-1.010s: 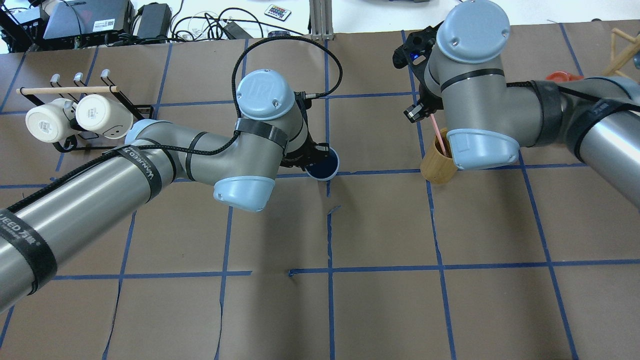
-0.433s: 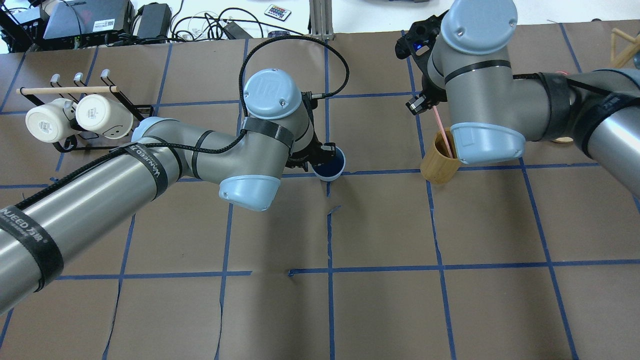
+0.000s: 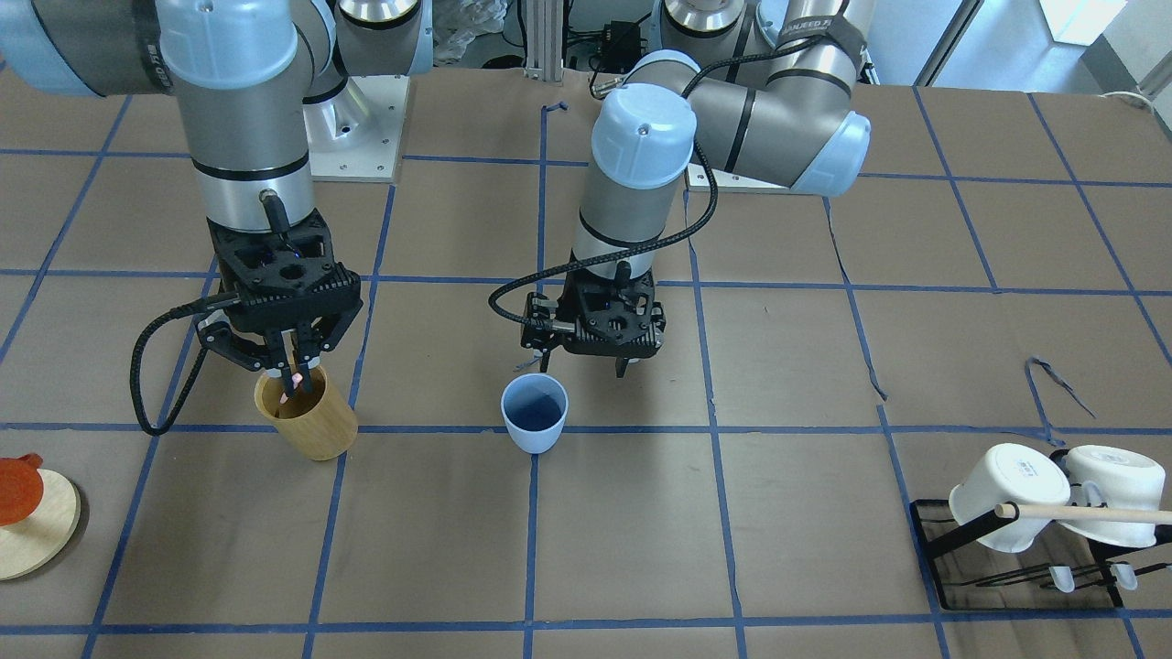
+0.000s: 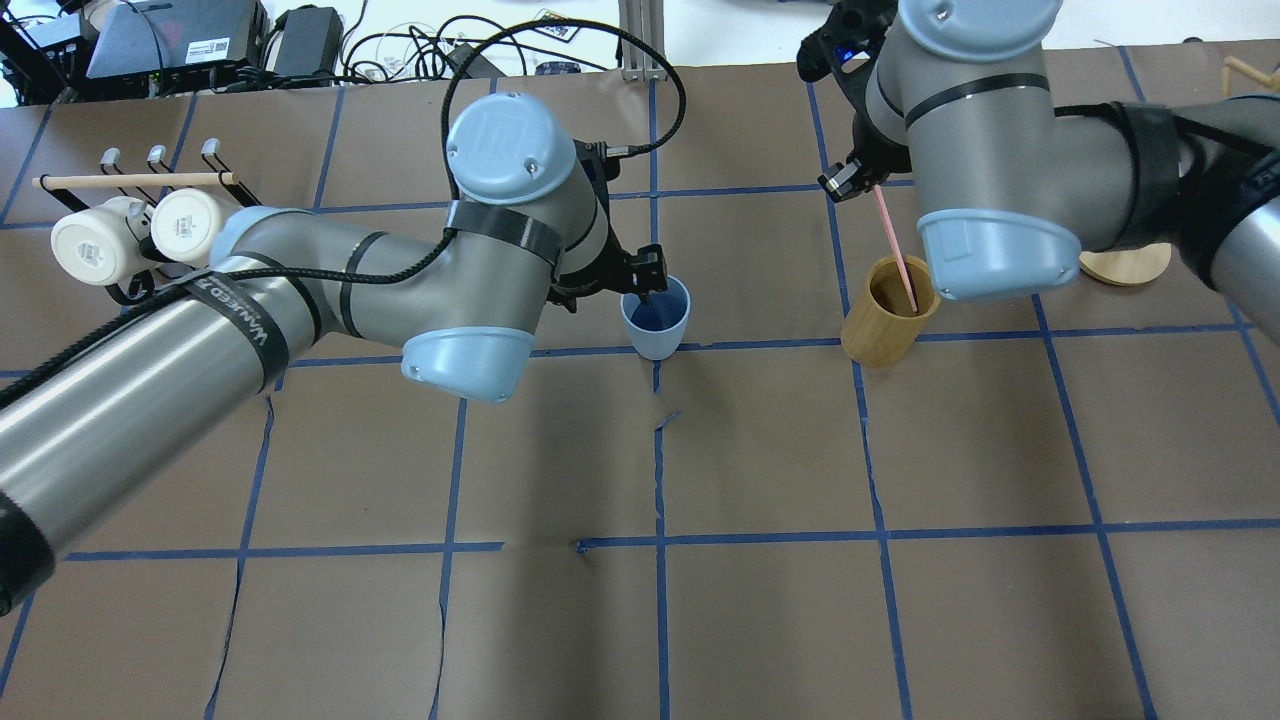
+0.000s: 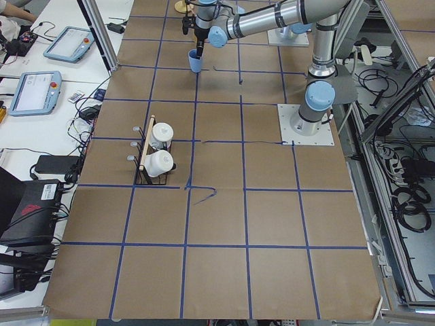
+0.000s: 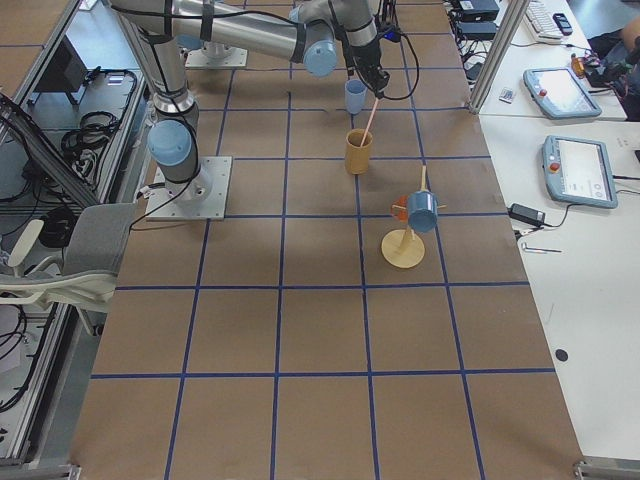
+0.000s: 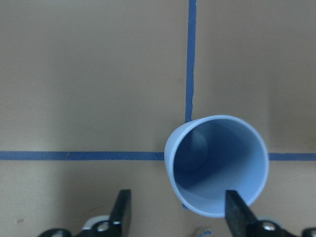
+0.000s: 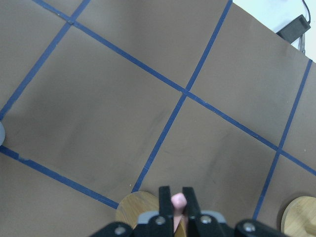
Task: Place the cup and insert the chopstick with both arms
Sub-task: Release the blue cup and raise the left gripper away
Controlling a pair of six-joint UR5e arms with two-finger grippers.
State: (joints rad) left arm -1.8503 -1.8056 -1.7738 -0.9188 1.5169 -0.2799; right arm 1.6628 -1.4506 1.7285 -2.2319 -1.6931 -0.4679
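Note:
The light-blue cup [image 4: 655, 318] stands upright near the table's middle, also in the front view [image 3: 534, 414] and the left wrist view [image 7: 217, 165]. My left gripper [image 4: 640, 272] is open just above and beside its rim and does not hold it; one fingertip [image 7: 237, 210] overlaps the rim. My right gripper [image 4: 850, 182] is shut on a pink chopstick [image 4: 895, 250], whose lower end still sits inside the tan wooden holder [image 4: 890, 312]. The chopstick's top shows between the pads in the right wrist view [image 8: 177, 200].
A black rack with two white mugs [image 4: 150, 235] and a wooden dowel [image 4: 135, 180] stands at my far left. A round wooden stand [image 6: 405, 250] bearing another blue cup is on my right, beyond the holder.
My left gripper has lifted and drawn back from the cup, which now stands free. My right gripper has risen, pulling the chopstick higher out of the holder.

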